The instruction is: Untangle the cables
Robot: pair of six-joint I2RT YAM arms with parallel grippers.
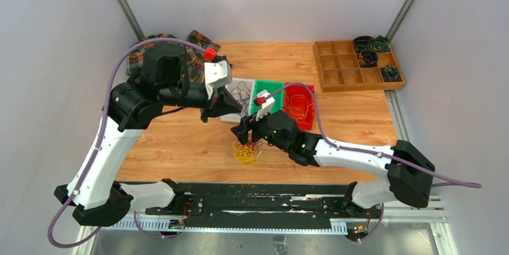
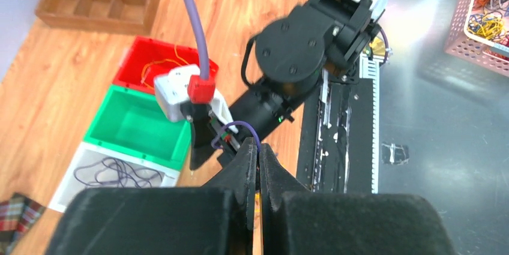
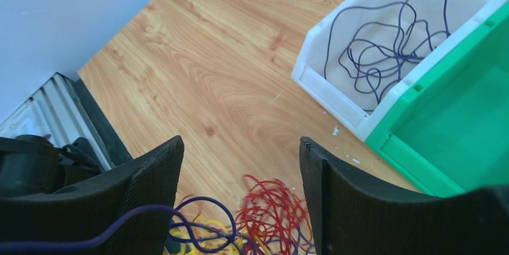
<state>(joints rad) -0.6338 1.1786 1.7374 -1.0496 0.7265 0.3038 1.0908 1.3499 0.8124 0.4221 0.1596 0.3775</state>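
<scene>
While the left gripper [image 1: 234, 110] hangs clenched just in front of the white bin [image 1: 239, 94], the top view shows the tangle [image 1: 246, 153] of cables lying nearer the arms than that bin, under the spread-open right gripper [image 1: 245, 136]. The left wrist view shows a purple cable [image 2: 240, 126] pinched in those shut jaws. In the right wrist view, red loops [image 3: 270, 207] sit between the wide fingers [image 3: 153, 186]. It would be best to clamp them low and hold firm while the purple strand is drawn slowly toward the bin.
</scene>
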